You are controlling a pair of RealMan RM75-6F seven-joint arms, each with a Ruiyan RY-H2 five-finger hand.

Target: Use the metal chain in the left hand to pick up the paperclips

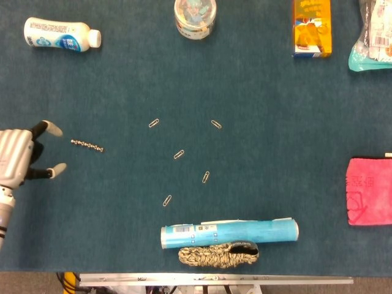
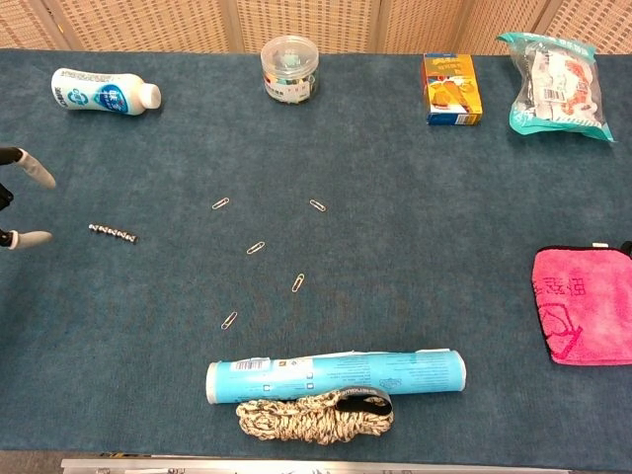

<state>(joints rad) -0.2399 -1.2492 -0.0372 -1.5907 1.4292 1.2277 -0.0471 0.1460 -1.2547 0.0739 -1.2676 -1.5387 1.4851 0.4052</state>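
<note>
Left hand sits at the left edge of the table, fingers spread apart and pointing toward the middle, nothing between them. In the chest view only two fingertips show at the frame edge.

Metal chain lies flat on the blue cloth just beside those fingertips, not touching them, running slightly downward to the right. I see a gap between fingertips and chain in both views.

Paperclips are scattered loose in the middle of the table, five of them, well apart from the chain and each lying by itself.

Right hand: neither camera gives me a view of it.

Around the edges: white bottle lying on its side far left, clear jar at the far middle, orange box, plastic bag far right, pink cloth at the right edge. Near edge: blue tube on its side, with a coiled rope touching it.
</note>
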